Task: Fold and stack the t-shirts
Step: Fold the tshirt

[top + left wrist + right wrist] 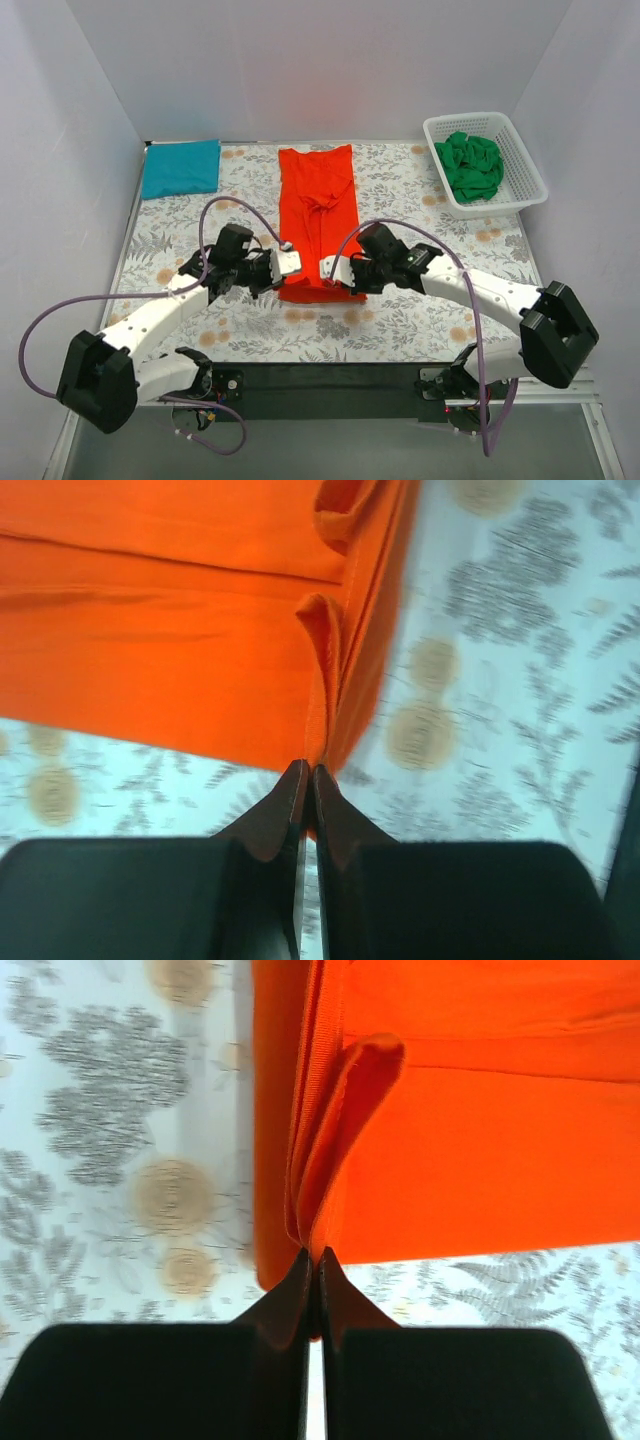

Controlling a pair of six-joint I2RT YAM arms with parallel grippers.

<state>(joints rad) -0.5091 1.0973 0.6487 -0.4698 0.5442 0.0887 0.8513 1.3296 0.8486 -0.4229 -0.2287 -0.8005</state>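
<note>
So both my pincers are at the near end of the orange t-shirt [318, 215], one on each near corner. My left gripper [308, 770] is squeezed fully together, no gap showing between the fingers, and a thin ridge of the shirt's hem is pinched right at the tips. Same deal with my right gripper [312, 1255]: clamped tight on a doubled-over lip of the orange cloth, where a few layers bunch up just above the tips.

From above, the shirt is a long narrow strip on the flowery table [400, 320]. It looks like the sides are folded in, and it runs straight away from me. There's a rumpled bit around the middle, and the near edge sits between my two wrists.

Past the shirt's far left corner there's a teal t-shirt [181, 167], folded into a flat rectangle and well apart from the orange one. Off the far right corner is a white basket [530, 170] with a green t-shirt [472, 165] crumpled inside it.
</note>
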